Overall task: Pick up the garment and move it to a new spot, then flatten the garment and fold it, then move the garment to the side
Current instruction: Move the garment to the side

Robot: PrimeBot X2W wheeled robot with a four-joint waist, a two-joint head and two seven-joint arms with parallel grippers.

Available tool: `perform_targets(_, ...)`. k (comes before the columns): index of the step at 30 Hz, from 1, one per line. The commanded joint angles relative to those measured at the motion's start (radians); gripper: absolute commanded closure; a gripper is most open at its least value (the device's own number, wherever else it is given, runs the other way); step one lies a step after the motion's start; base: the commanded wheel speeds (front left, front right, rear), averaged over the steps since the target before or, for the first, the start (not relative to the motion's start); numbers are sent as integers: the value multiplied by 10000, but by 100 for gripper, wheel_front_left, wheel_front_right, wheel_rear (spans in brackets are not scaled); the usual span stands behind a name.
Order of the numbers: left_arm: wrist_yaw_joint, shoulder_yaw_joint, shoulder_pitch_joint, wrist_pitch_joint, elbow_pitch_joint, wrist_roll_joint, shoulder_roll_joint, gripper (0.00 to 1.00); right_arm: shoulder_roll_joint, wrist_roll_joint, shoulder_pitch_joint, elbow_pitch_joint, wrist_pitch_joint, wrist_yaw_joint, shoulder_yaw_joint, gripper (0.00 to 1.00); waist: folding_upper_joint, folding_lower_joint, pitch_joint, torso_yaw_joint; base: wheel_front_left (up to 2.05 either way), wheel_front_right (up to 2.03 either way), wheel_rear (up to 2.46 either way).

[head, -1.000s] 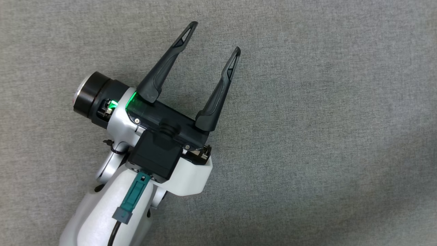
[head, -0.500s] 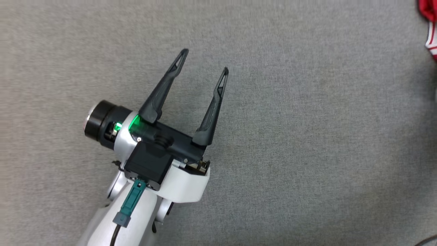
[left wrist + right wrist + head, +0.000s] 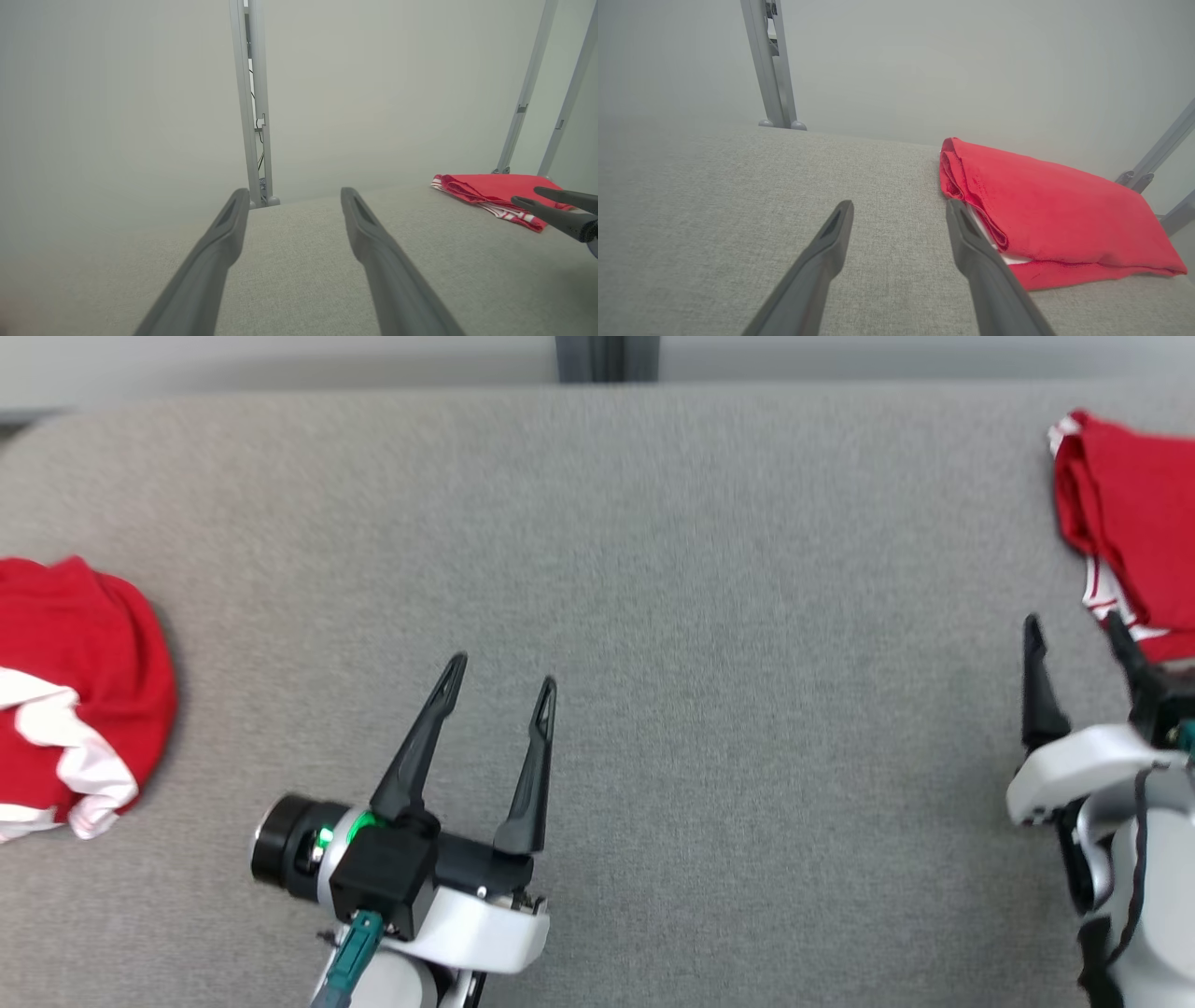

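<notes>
In the head view the whole picture has shifted since a second ago. The camera has lifted, the things have not moved, so we now see much more of the grey surface (image 3: 700, 616). A crumpled red garment (image 3: 75, 663) with white bands lies at 9 o'clock, and a folded red garment (image 3: 1130, 513) at 2 o'clock. The left hand (image 3: 502, 670) at 7 o'clock and the right hand (image 3: 1071, 621) at 4 o'clock both stand spread wide and hold nothing. We judge the crumpled one is next to pick up.

In the left wrist view the left hand (image 3: 294, 192) gapes over bare surface, and the folded red garment (image 3: 486, 186) sits at 3 o'clock.

In the right wrist view the right hand (image 3: 900, 204) is empty, just beside the folded red garment (image 3: 1055, 205).

We read no brand, label or writing anywhere
</notes>
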Motion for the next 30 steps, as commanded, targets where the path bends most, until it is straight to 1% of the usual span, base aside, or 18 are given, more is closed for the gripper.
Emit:
perform_targets(1, 84, 75, 208, -56, 6, -90, -6, 0, -3, 227, 319, -207, -47, -3, 98, 0, -1, 0, -901, 291, 0, 0, 0)
perform_targets(5, 165, 327, 859, -48, 227, -265, -8, 0, 180, 1098, 1397, -1198, -46, -3, 801, 0, -1, 0, -1505, 243, 0, 0, 0)
perform_targets(9, 37, 654, 1293, -50, 419, -562, -108, 0, 234, 1820, 2393, -2416, -46, -3, 1626, 0, -1, 0, -1879, 78, 0, 0, 0)
perform_targets(13, 148, 1105, 1743, -51, 606, -693, -179, 0, 248, 2402, 3290, -3690, -46, -3, 2328, 0, -1, 0, -2210, -106, 0, 0, 0)
perform_targets(18, 101, 1586, 2314, -51, 810, -735, -272, 0, 165, 3157, 4383, -4870, -45, -3, 2857, 0, -1, 0, -2723, -238, 0, 0, 0)
perform_targets(23, -49, 2068, 2726, -52, 831, -690, -326, 0, 52, 3492, 5075, -5483, -46, -3, 3136, 0, -1, 0, -3012, -363, 0, 0, 0)
perform_targets(30, -562, 2562, 3268, -42, 691, -370, -375, 0, 102, 3602, 5622, -5804, -46, -3, 3140, 0, -1, 0, -3261, -426, 0, 0, 0)
